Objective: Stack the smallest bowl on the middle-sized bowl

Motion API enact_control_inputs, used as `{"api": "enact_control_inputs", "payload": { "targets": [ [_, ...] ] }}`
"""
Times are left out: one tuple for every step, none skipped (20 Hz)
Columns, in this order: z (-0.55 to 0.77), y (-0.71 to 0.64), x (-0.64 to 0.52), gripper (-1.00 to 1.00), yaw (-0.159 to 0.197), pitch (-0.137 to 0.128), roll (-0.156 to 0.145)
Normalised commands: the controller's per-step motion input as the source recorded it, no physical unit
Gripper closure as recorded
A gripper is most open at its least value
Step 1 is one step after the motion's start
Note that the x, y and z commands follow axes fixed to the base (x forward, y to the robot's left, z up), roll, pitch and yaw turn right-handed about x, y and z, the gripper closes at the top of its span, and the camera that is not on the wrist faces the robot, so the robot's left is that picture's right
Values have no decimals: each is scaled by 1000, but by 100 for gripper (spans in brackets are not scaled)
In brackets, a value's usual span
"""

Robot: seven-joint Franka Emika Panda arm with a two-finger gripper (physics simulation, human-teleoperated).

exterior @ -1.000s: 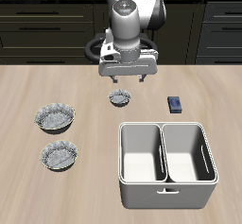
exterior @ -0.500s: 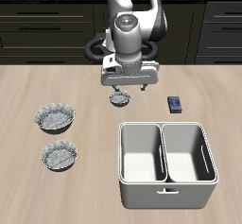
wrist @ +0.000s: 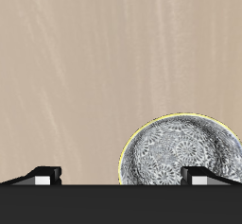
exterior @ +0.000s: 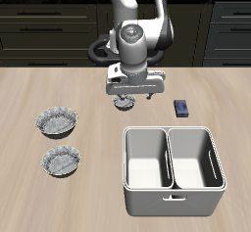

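Observation:
The smallest bowl (exterior: 124, 104), tiny and grey with a fluted rim, sits on the wooden table directly under my gripper (exterior: 129, 95). In the wrist view the smallest bowl (wrist: 175, 152) lies off-centre beneath my gripper (wrist: 123, 176). One fingertip (wrist: 203, 176) hangs over the bowl's inside and the other is out over bare table, so the near rim is between them. The fingers stand apart and hold nothing. The middle-sized bowl (exterior: 62, 162), pale and wrinkled inside, rests near the table's front edge, well away from the gripper.
A slightly wider, darker grey bowl (exterior: 57, 121) sits just behind the middle-sized one. A white two-compartment bin (exterior: 173, 130) stands near the front edge. A small blue block (exterior: 181, 108) lies beside the smallest bowl.
My gripper has come down and slightly forward over the smallest bowl, and now partly covers it in the exterior view. None of the bowls has moved.

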Motion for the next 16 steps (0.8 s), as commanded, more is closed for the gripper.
{"api": "enact_control_inputs", "payload": {
  "targets": [
    [-325,-4,78,-100,-19,64,11],
    [-381,-66,75,-100,-49,125,-20],
    [-324,31,57,-100,-10,55,-1],
    [-335,-19,-31,-100,21,18,12],
    [-386,19,8,-100,-83,128,45],
    [-230,41,-44,-100,-31,31,102],
    [-273,-2,-151,-100,-16,-39,96],
    [-203,-45,-177,100,-86,-64,16],
    [-100,166,-196,100,11,69,185],
    [-194,-149,-28,100,-76,112,-4],
    [12,-57,-43,100,-19,-22,7],
    [-1,-135,-60,100,-35,-2,10],
    [-50,-164,40,100,-58,38,-24],
    [2,-112,-96,100,-35,34,22],
    [35,-120,32,100,15,-17,-15],
    [35,-210,34,100,-43,41,-28]
  ]
}}
